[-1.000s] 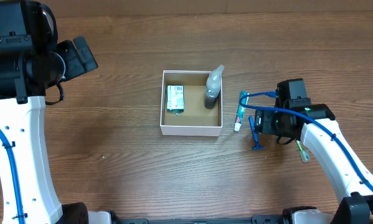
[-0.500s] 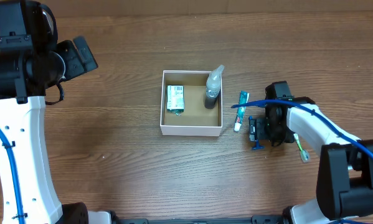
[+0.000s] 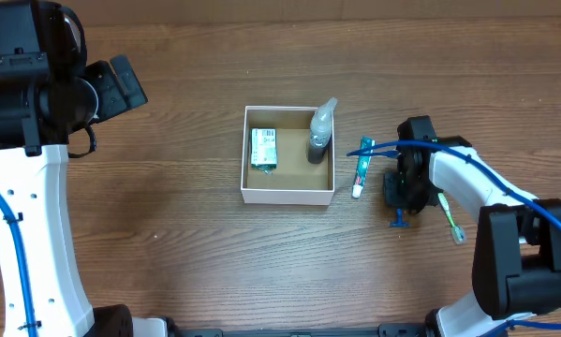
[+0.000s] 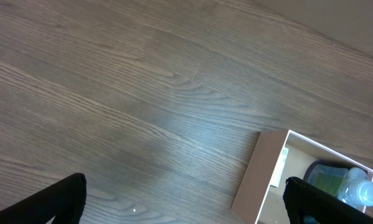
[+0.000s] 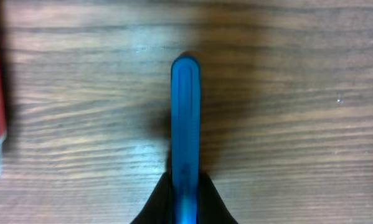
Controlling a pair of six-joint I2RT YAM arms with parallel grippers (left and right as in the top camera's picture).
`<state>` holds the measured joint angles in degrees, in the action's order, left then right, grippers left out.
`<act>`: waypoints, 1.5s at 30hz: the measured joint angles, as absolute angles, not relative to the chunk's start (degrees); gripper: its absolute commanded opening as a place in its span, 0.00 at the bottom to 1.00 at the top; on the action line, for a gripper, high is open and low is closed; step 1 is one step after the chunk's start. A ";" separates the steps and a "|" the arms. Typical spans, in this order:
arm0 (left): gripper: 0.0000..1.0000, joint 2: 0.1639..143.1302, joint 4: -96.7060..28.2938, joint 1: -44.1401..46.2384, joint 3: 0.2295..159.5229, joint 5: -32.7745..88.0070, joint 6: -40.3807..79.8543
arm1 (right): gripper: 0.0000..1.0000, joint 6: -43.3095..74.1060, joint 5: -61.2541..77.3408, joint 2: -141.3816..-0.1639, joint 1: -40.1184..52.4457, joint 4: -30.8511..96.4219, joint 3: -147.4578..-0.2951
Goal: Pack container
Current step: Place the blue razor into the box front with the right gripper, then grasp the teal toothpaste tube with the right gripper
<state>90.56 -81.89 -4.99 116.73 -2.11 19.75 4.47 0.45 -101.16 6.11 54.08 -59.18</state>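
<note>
I am holding the right gripper (image 3: pixel 399 222), fingers pressed together, right of the box (image 3: pixel 287 197); next move calls for parting them over the box.

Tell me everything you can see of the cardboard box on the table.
The container is a small square cardboard box, white outside, brown inside, with no lid. It sits flat on the wooden table, open side up. Inside, a green and white packet lies flat toward the left arm's side, and a spray bottle leans in the far corner on the right arm's side, its nozzle reaching past the rim. A small tube lies on the table beside that side, apart from it.
</note>
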 measured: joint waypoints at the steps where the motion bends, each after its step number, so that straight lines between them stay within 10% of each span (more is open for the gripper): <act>1: 1.00 90.56 -81.91 -4.99 116.73 -2.09 19.75 | 0.04 4.49 0.89 -101.08 6.11 56.69 -61.39; 10: 1.00 90.56 -82.32 -4.99 116.73 -1.91 19.75 | 0.04 -5.65 7.20 -78.32 18.15 62.92 -81.03; 19: 1.00 90.56 -82.67 -4.99 116.73 -1.91 19.75 | 0.05 -18.44 -0.32 -91.55 38.89 53.10 -81.01; 21: 1.00 90.56 -82.74 -4.99 116.73 -1.91 19.75 | 0.18 -19.62 -1.15 -94.61 39.18 50.43 -80.99; 23: 1.00 90.56 -82.72 -4.99 116.73 -1.91 19.75 | 0.57 -20.71 -1.96 -97.78 39.13 47.79 -80.97; 29: 1.00 90.56 -82.74 -4.99 116.73 -1.91 19.75 | 0.95 -21.28 -2.50 -101.19 39.13 44.99 -80.95; 37: 1.00 90.56 -82.76 -4.99 116.73 -1.91 19.75 | 1.00 -8.03 -7.92 -85.08 38.09 49.43 -86.26; 45: 1.00 90.56 -83.05 -4.99 116.73 -1.91 19.75 | 1.00 14.81 -11.27 -76.14 13.87 59.70 -87.50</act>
<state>90.56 -83.05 -4.99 116.73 -1.91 19.75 14.81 -11.27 -76.14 13.87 59.70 -87.50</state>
